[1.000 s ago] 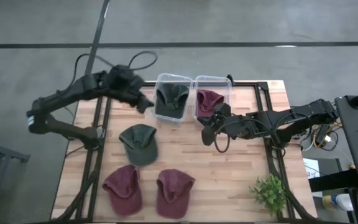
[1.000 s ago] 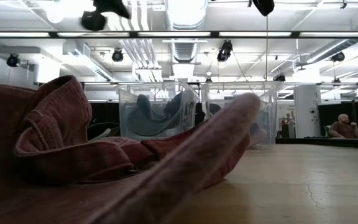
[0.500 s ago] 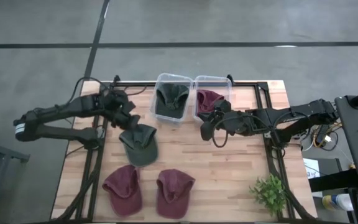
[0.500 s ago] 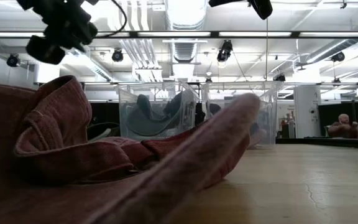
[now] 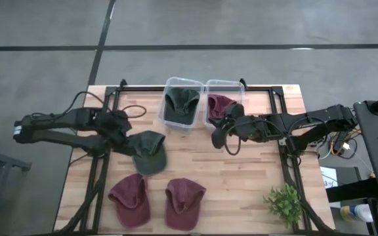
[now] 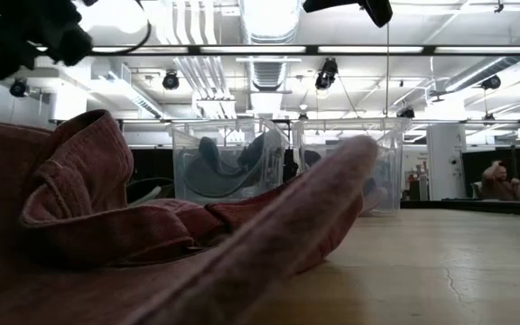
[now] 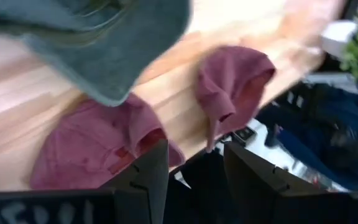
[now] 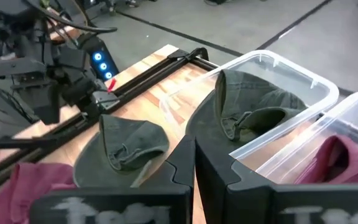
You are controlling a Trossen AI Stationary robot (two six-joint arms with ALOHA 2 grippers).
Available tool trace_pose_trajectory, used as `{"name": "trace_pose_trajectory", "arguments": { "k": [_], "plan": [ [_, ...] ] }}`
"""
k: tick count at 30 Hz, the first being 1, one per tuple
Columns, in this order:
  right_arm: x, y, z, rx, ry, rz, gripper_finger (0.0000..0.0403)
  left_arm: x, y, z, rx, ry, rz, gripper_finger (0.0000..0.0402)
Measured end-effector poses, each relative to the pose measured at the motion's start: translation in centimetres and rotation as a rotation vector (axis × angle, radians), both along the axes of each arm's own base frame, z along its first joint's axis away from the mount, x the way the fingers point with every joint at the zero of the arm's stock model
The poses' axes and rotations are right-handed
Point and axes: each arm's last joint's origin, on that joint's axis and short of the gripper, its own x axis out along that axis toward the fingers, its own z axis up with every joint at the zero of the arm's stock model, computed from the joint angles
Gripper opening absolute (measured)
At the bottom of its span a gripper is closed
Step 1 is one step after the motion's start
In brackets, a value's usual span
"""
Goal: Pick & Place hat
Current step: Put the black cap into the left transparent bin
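A red hat (image 6: 161, 244) fills the near table (image 6: 441, 271), level with the eye.

Past the hat, two clear bins (image 6: 228, 162) stand side by side on the wood; the one nearer its crown holds a dark green hat (image 6: 208, 161), the other (image 6: 368, 167) sits behind the raised brim. Above the hat, a dark arm (image 6: 25, 36) hangs in at the upper corner over the crown, and another arm's tip (image 6: 368, 9) shows high over the brim. Far beyond the bins, a person (image 6: 499, 181) sits with hands raised.
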Motion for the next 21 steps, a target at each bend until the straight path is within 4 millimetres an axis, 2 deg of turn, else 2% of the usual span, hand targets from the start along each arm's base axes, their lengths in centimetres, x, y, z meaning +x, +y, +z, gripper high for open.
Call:
{"name": "trace_pose_trajectory", "arguments": {
  "k": [7, 14, 21],
  "plan": [
    [-0.1, 0.0, 0.0, -0.037, 0.025, 0.034, 0.0008, -0.4, -1.2, -1.4, 0.102, 0.148, 0.087, 0.0147],
    [-0.7, -0.1, 0.8, -0.067, 0.019, 0.059, 0.0008, -0.2, -1.9, -5.1, 0.116, 0.254, 0.120, 0.0147],
    [-1.1, -0.1, 1.1, -0.081, 0.013, 0.065, 0.0008, 0.7, -2.1, -8.2, 0.081, 0.191, 0.132, 0.0147]
  ]
}}
